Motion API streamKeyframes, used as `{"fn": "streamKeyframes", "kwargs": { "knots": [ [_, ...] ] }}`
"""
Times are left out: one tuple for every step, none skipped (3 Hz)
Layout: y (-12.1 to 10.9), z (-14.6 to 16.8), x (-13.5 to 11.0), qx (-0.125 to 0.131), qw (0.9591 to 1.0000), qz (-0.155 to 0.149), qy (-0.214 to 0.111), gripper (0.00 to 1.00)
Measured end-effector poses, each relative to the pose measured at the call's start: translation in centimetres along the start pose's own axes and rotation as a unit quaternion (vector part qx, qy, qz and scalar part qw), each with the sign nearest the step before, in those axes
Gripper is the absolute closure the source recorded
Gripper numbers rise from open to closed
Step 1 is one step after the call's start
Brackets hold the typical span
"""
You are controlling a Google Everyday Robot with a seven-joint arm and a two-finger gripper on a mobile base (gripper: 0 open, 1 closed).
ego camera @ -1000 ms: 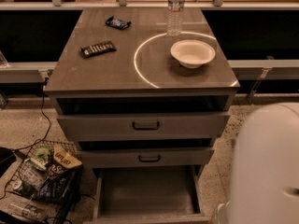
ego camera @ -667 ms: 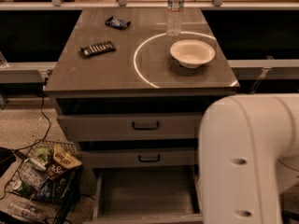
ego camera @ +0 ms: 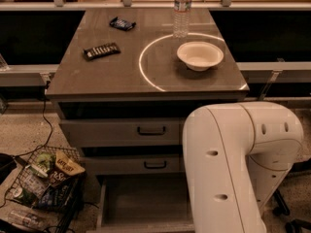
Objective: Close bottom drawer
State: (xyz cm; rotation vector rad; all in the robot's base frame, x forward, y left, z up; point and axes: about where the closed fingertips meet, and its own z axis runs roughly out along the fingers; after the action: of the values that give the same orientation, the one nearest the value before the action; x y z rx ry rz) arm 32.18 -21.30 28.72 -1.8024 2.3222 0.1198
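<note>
Standing pulled out at the foot of the grey cabinet (ego camera: 68,111), the bottom drawer (ego camera: 146,200) shows its deep tray from above, its left wall near a wire basket (ego camera: 29,178) on the speckled floor. The robot's white arm (ego camera: 228,169) fills the lower right of the view and covers the right side of that drawer, along with the right ends of the two drawers above it. The gripper lies outside the picture, past the arm; whether it is released or clenched cannot be told. The top drawer (ego camera: 116,131) and the middle drawer (ego camera: 126,165) sit flush, each with a dark bar handle. On the cabinet top (ego camera: 97,76) a white bowl (ego camera: 200,55) rests inside a bright ring marking (ego camera: 142,69), with a clear water bottle (ego camera: 181,11) upright just behind it at the ring's far edge. A dark ridged bar (ego camera: 101,51) lies to the left of the ring, and a small dark wrapped packet (ego camera: 122,24) lies further back. The basket holds snack bags, one yellow-labelled (ego camera: 67,167)
</note>
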Motion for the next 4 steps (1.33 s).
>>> {"fn": "streamKeyframes", "kwargs": {
  "knots": [
    [0.1,0.7,-0.4,-0.002,1.0000,0.002,0.002,1.00],
    [-0.1,3.0,-1.6,-0.001,0.9999,0.012,-0.003,1.00],
    [0.2,5.0,-2.4,-0.002,1.0000,0.003,0.002,1.00],
    [0.8,7.1,-3.3,-0.007,0.9996,-0.019,0.017,1.00]
  ]
}}
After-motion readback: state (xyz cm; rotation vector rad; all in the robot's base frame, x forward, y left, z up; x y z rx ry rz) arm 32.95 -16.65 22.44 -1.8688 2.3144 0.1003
